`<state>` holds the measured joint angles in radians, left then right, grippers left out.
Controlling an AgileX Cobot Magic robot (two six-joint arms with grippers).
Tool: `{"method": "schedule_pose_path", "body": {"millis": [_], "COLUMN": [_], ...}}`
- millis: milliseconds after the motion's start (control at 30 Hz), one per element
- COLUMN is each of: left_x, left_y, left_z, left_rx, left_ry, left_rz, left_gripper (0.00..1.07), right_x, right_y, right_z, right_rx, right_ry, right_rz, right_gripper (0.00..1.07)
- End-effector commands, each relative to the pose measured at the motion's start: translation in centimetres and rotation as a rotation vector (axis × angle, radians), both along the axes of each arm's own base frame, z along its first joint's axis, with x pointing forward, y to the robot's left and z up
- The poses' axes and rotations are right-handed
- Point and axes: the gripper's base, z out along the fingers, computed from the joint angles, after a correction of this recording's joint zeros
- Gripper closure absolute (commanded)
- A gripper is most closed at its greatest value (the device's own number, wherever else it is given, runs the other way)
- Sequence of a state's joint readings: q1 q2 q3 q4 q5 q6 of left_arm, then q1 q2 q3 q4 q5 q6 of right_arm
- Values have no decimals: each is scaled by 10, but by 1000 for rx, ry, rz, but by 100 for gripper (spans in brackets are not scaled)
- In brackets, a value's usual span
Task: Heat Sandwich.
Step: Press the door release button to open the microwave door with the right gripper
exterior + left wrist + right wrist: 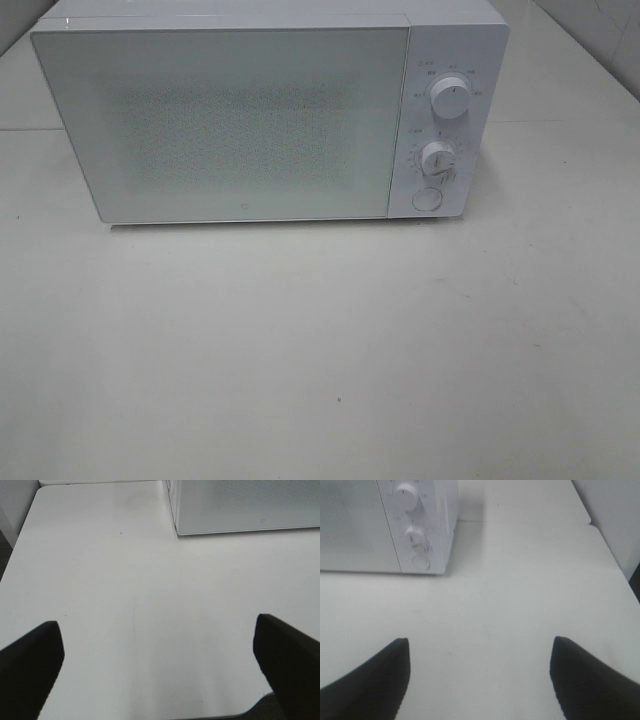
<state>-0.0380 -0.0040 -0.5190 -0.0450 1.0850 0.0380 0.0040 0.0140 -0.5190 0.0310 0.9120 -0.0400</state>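
Left tool and right tool both hang spread wide over the white desk, pinching nothing. A white microwave stands at the desk's 12 o'clock, door shut, its two dials on the 3 o'clock side. The sandwich shows in no view.

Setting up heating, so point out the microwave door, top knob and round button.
microwave door (225,125), exterior high view, panel centre.
top knob (451,98), exterior high view, its face.
round button (427,199), exterior high view, its centre.
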Motion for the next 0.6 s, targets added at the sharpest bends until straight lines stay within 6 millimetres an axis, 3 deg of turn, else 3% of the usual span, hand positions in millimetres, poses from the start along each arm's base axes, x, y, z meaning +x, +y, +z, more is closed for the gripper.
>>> {"method": "schedule_pose_path", "body": {"millis": [33, 233, 433, 567, 600], "left_x": [-1, -1, -1, -1, -1], "left_y": [0, 0, 0, 0, 0], "left_z": [0, 0, 0, 0, 0], "left_rx": [-6, -5, -5, -5, -5], "left_ry": [-24, -24, -24, -24, -24], "left_rz": [6, 5, 5, 5, 5], "left_gripper": [9, 9, 9, 9, 9], "right_x": [13, 44, 85, 102, 115], "right_y": [0, 0, -1, -1, -1], "right_z": [11, 18, 14, 12, 9], "right_rx": [16, 19, 21, 20, 20], "right_ry": [-62, -112, -141, -135, -124], "right_rz": [-9, -15, -23, -26, -28], "right_gripper": [32, 32, 32, 32, 32]}}
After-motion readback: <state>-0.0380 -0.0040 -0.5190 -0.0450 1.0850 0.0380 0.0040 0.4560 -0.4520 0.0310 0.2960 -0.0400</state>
